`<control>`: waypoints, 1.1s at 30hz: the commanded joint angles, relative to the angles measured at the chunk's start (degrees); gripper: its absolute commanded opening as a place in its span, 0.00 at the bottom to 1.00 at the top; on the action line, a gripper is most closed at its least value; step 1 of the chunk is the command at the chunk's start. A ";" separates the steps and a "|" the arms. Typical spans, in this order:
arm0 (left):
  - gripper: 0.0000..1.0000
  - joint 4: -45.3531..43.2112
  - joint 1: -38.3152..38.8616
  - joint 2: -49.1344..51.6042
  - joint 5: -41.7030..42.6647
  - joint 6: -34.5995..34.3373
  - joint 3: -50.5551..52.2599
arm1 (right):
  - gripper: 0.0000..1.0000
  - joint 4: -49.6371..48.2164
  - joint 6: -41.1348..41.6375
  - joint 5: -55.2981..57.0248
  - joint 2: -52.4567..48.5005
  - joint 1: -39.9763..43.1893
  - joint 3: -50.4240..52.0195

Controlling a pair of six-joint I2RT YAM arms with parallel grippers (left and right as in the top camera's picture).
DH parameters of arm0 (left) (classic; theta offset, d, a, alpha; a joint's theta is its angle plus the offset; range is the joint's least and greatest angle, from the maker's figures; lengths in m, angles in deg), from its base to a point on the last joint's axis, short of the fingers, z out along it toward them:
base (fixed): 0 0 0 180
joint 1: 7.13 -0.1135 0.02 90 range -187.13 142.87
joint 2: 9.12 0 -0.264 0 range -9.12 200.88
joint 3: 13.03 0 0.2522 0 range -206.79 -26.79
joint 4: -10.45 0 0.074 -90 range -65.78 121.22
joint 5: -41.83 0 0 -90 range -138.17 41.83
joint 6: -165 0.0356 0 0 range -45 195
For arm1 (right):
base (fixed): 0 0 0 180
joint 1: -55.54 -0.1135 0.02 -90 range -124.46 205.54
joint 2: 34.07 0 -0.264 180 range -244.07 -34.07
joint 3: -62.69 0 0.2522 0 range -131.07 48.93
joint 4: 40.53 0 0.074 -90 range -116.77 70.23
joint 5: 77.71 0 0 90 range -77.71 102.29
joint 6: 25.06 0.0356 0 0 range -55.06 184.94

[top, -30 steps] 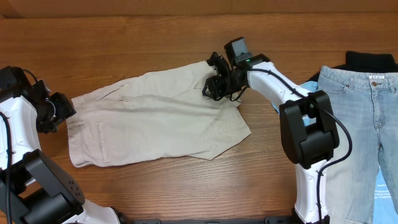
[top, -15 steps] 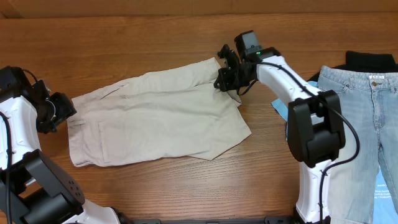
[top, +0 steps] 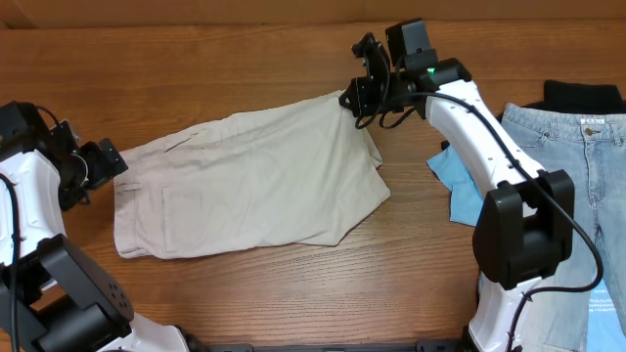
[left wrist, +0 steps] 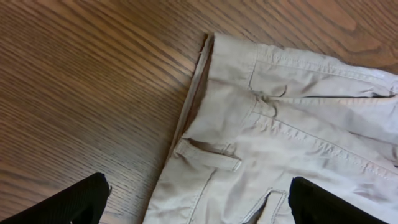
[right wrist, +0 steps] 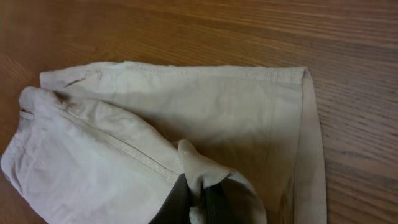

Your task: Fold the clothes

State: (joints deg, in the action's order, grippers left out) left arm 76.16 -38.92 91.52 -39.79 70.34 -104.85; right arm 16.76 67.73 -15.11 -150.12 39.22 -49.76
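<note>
The pale beige trousers (top: 249,186) lie spread across the middle of the wooden table, waistband to the left. My right gripper (top: 360,101) is shut on a pinch of the trouser leg hem at the top right and holds it lifted; the right wrist view shows the cloth (right wrist: 205,168) squeezed between the fingers (right wrist: 199,202). My left gripper (top: 103,161) is open at the waistband end. In the left wrist view its fingers (left wrist: 196,202) straddle the waistband and a belt loop (left wrist: 208,155) without touching.
Light blue denim jeans (top: 572,186) lie at the right edge, over a black garment (top: 582,95). A bright sky-blue top (top: 460,181) lies just left of my right arm and partly under it. Bare wood runs along the front of the table (top: 293,293).
My right gripper has moved up and to the right with the hem in it, pulling the trouser leg straighter and flatter. The left arm has shifted only slightly.
</note>
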 commanded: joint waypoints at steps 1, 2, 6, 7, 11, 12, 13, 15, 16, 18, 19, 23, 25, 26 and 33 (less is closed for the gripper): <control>0.96 -1.09 0.33 -0.24 0.68 1.57 0.35 | 0.05 0.68 1.97 1.86 2.80 1.03 -1.88; 0.96 -1.49 0.33 -0.24 0.68 2.40 0.35 | 0.05 1.60 1.97 1.88 2.80 1.03 -1.88; 0.94 -2.56 0.33 0.09 0.70 6.05 0.35 | 0.05 3.34 1.95 1.88 2.78 1.03 -1.88; 0.92 -2.89 0.33 0.48 0.70 7.17 0.35 | 0.05 3.37 1.95 1.90 2.78 1.03 -1.88; 0.81 -5.03 0.35 3.67 2.27 11.32 0.35 | 0.05 3.37 1.97 1.86 2.78 1.03 -1.88; 0.79 -5.51 0.35 4.70 2.89 12.04 0.35 | 0.06 3.39 1.97 1.88 2.78 1.03 -1.88; 0.77 -5.81 0.33 5.90 4.11 12.66 0.35 | 0.06 3.43 1.97 1.88 2.78 1.03 -1.88; 0.78 -6.34 0.35 8.00 7.32 14.16 0.35 | 0.06 3.65 1.95 1.88 2.78 1.03 -1.88; 0.77 -6.80 0.35 9.09 8.98 14.78 0.35 | 0.06 3.80 1.95 1.88 2.78 1.01 -1.88; 0.78 -7.91 0.33 10.69 11.52 15.02 0.35 | 0.06 4.17 1.95 1.88 2.78 1.01 -1.88; 0.78 -8.68 0.33 11.37 12.68 15.02 0.35 | 0.06 4.33 1.95 1.88 2.78 1.01 -1.88; 0.75 -10.78 0.31 12.52 16.68 17.09 0.35 | 0.06 5.05 1.95 1.97 2.78 1.03 -1.88; 0.67 -11.80 0.33 12.66 16.74 17.11 0.35 | 0.06 5.18 1.95 2.75 2.78 1.03 -1.88; 0.61 -12.13 0.33 12.66 16.74 17.14 0.35 | 0.06 5.22 1.95 3.43 2.78 1.03 -1.88; 0.13 -11.67 0.26 12.66 16.52 17.14 0.35 | 0.06 5.03 1.95 5.75 2.78 1.03 -1.88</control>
State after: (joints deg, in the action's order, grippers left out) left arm 63.90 -38.92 103.74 -24.80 86.69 -104.74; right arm 22.24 69.43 -11.28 -149.62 39.44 -49.81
